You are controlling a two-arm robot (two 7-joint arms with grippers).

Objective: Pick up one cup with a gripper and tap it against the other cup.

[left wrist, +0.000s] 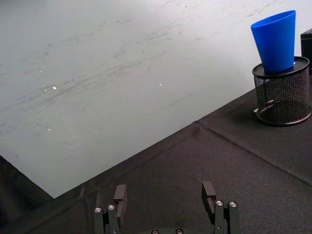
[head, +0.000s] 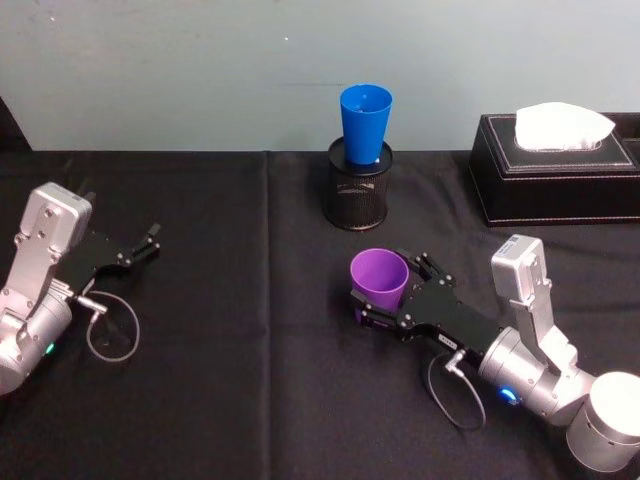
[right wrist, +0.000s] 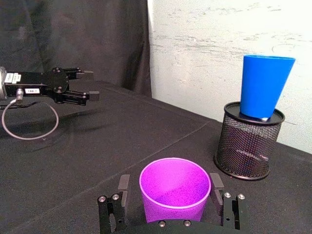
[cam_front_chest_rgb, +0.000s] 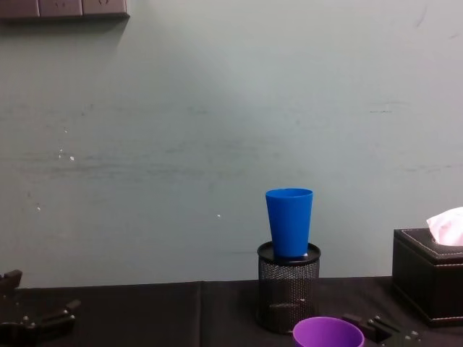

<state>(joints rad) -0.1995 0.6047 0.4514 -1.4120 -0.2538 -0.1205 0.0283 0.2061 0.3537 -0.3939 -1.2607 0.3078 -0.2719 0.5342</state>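
Gripping the purple cup (head: 379, 279), the right gripper (head: 385, 290) sits at the holder's (head: 359, 190) 6 o'clock. The blue cup (head: 365, 122) stands in that holder. Left gripper (head: 152, 240) is open, empty, at 9 o'clock.

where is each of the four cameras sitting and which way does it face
Head view: high on the robot, looking down at the black table; both arms show, the right gripper around the purple cup, the left gripper open and idle.
Left wrist view: on the left arm, looking past its own fingers toward the wall.
Right wrist view: on the right arm, looking over the purple cup at the left gripper.
Chest view: low, facing the wall.
All four share the blue cup standing in the mesh holder.
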